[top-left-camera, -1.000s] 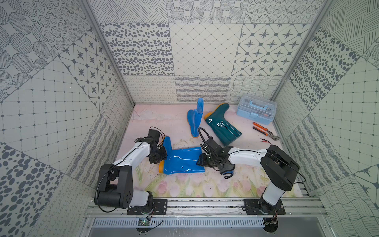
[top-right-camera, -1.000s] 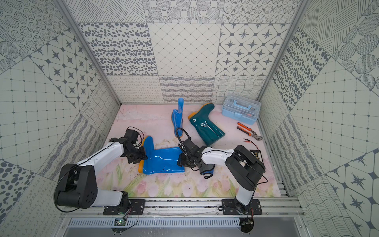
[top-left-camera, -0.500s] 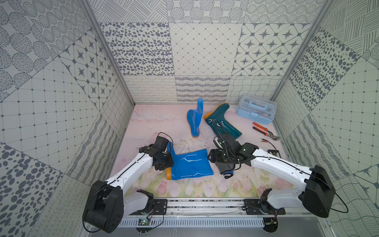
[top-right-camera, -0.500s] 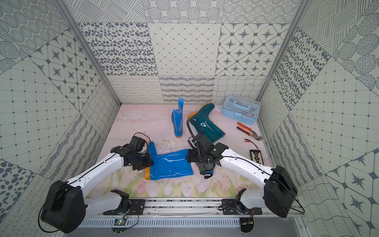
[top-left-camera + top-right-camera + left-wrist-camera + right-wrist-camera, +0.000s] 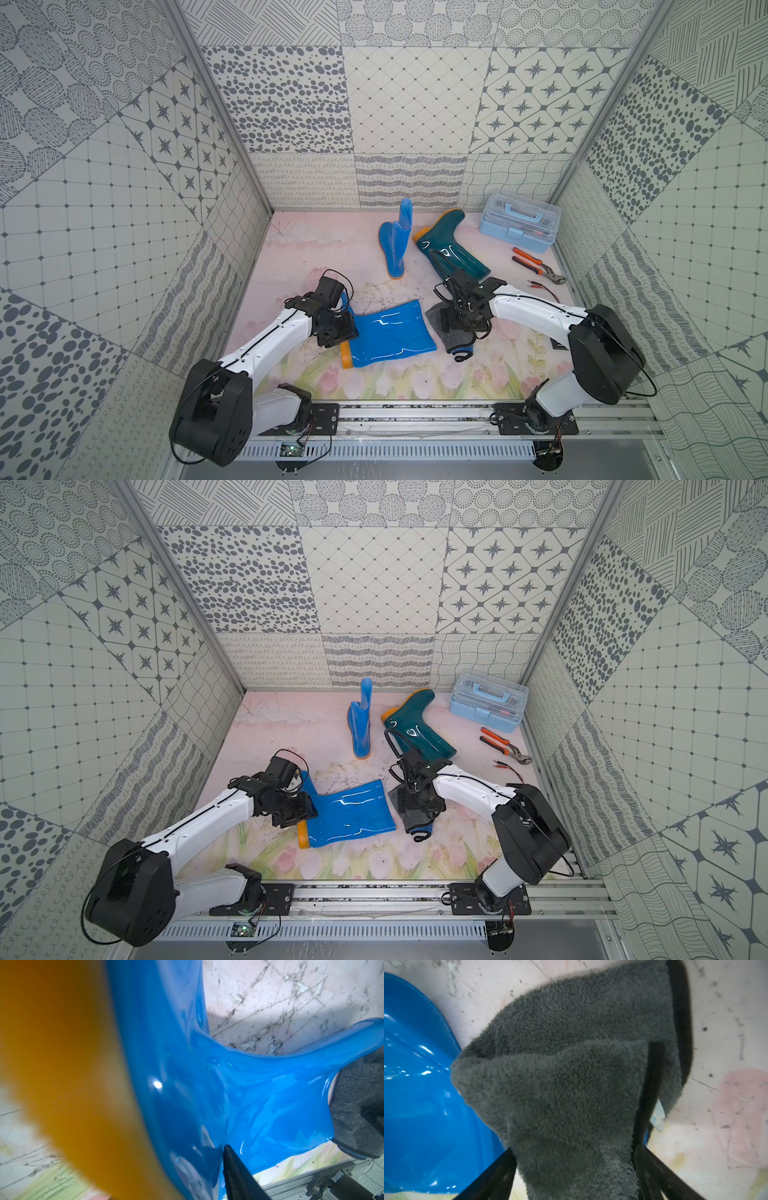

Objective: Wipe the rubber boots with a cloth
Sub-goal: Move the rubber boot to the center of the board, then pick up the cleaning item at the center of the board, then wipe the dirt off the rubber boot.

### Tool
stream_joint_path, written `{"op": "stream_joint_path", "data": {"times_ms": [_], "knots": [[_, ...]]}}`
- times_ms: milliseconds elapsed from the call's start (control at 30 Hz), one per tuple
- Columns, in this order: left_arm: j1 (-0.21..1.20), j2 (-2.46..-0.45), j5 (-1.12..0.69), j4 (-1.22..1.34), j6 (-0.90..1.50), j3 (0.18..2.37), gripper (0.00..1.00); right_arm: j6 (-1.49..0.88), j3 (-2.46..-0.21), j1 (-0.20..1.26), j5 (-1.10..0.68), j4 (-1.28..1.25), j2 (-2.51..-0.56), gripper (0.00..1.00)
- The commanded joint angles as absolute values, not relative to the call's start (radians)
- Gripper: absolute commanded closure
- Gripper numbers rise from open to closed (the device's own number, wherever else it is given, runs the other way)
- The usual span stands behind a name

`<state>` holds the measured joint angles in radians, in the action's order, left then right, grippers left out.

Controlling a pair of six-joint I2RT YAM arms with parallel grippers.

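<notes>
**Right claw (image 5: 460, 321) released above the cloth (image 5: 436, 319)**

Seen from the right wrist, the right claw has its two black fingers (image 5: 652, 1084) spread wide. The grey cloth lies loose and crumpled between them, not pinched. In both top views the cloth rests on the desk (image 5: 316, 257), just beside the open end of the near blue boot (image 5: 390, 336). One corner of the cloth reaches the rim of the shaft. Its blue trim and black loop (image 5: 461, 356) point toward the front rail.

The near blue boot lies flat on its side, between the two arms. The left claw (image 5: 334, 330) is at its foot end, next to the orange sole (image 5: 346, 356). The left wrist view shows only one finger (image 5: 236, 1172), with its tip against the blue rubber near the heel. I cannot tell if this claw is grasping the boot or is released.

The far blue boot (image 5: 395, 245) is further back on the desk. The teal boot (image 5: 449, 249) lies on its side just beside it. A light blue toolbox (image 5: 519, 226) and orange pliers (image 5: 536, 266) are at the back right, well apart from the cloth.
</notes>
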<state>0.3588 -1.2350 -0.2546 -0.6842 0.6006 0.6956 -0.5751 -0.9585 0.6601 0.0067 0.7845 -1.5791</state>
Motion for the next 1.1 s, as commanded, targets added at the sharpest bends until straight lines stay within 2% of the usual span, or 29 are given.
{"op": "stream_joint_path", "data": {"times_ms": [0,67,133,167,233,300,400,567,700,900,1067], "knots": [[0.369,-1.264,-0.229,-0.644,0.534,0.751,0.47,-0.576,-0.971,0.668,0.005,0.731,-1.623,0.09],[0.369,-1.250,-0.220,-0.647,0.529,0.760,0.46,-0.583,-0.971,0.686,0.026,0.722,-1.648,0.10],[0.369,-1.235,-0.202,-0.664,0.523,0.768,0.46,-0.592,-0.967,0.705,0.045,0.720,-1.669,0.16],[0.368,-1.226,-0.193,-0.676,0.524,0.769,0.46,-0.596,-0.963,0.715,0.050,0.717,-1.673,0.23],[0.370,-1.201,-0.186,-0.697,0.529,0.771,0.46,-0.598,-0.949,0.725,0.051,0.706,-1.660,0.47],[0.370,-1.155,-0.183,-0.720,0.538,0.766,0.45,-0.578,-0.917,0.733,0.037,0.676,-1.607,0.74],[0.369,-1.064,-0.170,-0.747,0.531,0.751,0.42,-0.566,-0.882,0.736,0.028,0.643,-1.504,1.00],[0.368,-0.906,-0.096,-0.800,0.552,0.731,0.29,-0.591,-0.919,0.756,0.096,0.671,-1.337,1.00],[0.359,-0.835,-0.083,-0.773,0.634,0.684,0.21,-0.628,-0.992,0.849,0.160,0.636,-1.276,1.00],[0.345,-0.895,-0.282,-0.487,0.681,0.515,0.30,-0.632,-1.172,1.042,0.186,0.501,-1.469,1.00],[0.348,-1.035,-0.319,-0.489,0.643,0.519,0.35,-0.642,-1.302,1.069,0.087,0.450,-1.690,1.00]]}}
